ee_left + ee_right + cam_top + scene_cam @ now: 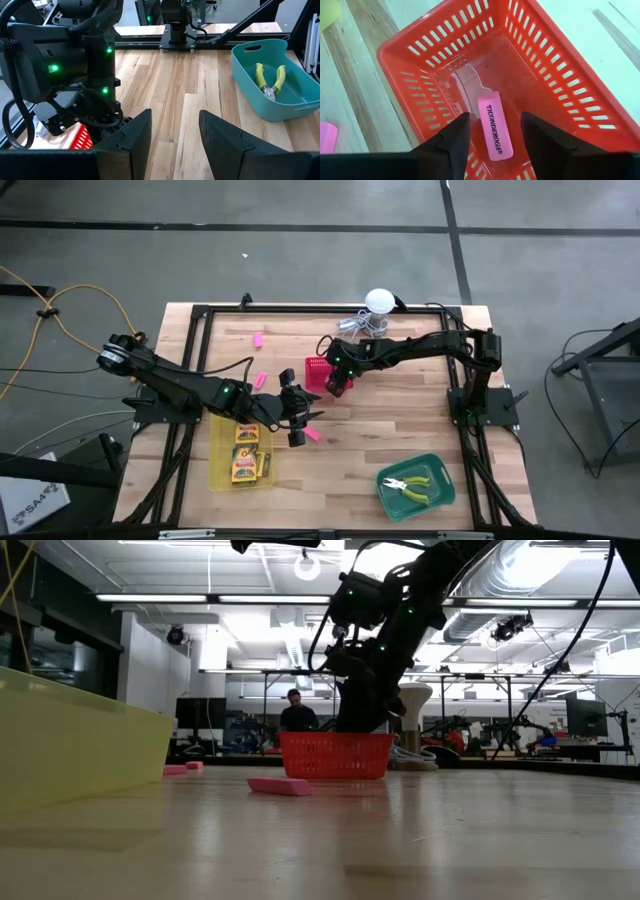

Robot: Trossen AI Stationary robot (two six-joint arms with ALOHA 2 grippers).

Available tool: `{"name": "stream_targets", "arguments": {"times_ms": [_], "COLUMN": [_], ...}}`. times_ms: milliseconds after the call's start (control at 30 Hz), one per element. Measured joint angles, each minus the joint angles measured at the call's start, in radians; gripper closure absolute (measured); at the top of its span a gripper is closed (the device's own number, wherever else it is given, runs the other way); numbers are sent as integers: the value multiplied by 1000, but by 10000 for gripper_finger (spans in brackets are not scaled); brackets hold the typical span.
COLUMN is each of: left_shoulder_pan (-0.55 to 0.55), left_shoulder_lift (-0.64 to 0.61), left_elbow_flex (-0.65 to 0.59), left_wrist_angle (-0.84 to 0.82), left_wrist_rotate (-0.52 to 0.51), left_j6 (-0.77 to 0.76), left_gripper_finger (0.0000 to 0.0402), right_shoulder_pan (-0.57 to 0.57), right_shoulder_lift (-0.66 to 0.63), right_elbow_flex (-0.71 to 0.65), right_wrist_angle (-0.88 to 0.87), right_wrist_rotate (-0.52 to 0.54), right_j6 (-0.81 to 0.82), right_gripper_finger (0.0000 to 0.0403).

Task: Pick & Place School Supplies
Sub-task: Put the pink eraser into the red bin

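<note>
The right tool [491, 131] is held with fingers spread just above the red basket [560, 75] near the middle of the table [380, 430]; nothing is pinched. A pink eraser [494, 127] printed "TICONDEROGA" lies on the basket floor. The left tool [172, 132], also spread and empty, is poised beside the yellow tray [222, 470], where crayon boxes [246, 450] are seen. Pliers [412, 485] lie in the green tray [440, 480].
</note>
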Motion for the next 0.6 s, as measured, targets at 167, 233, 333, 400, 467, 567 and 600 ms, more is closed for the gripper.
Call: {"name": "stream_targets", "arguments": {"times_ms": [167,233,333,400,467,567,600], "left_shoulder_pan": [0,0,-1,-6,-15,-36,-44], "left_shoulder_lift": [0,0,0,0,0,0,0], "left_elbow_flex": [0,0,0,0,0,0,0], "left_wrist_angle": [0,0,0,0,-1,-2,-2], "left_wrist_rotate": [0,0,0,0,0,-1,0], "left_j6": [0,0,0,3,23,61,75], "left_gripper_finger": [242,242,242,242,242,242,242], "right_shoulder_pan": [0,0,0,0,0,6,8], "right_shoulder_lift": [0,0,-14,-17,-29,-49,-56], "right_elbow_flex": [0,2,13,30,38,48,48], "right_wrist_angle": [22,39,36,40,12,21,12], "right_wrist_rotate": [0,-2,-5,-6,-12,-35,-39], "right_j6": [2,2,-1,-18,-51,-83,-85], "right_gripper_finger": [242,245,251,253,254,254,254]}}
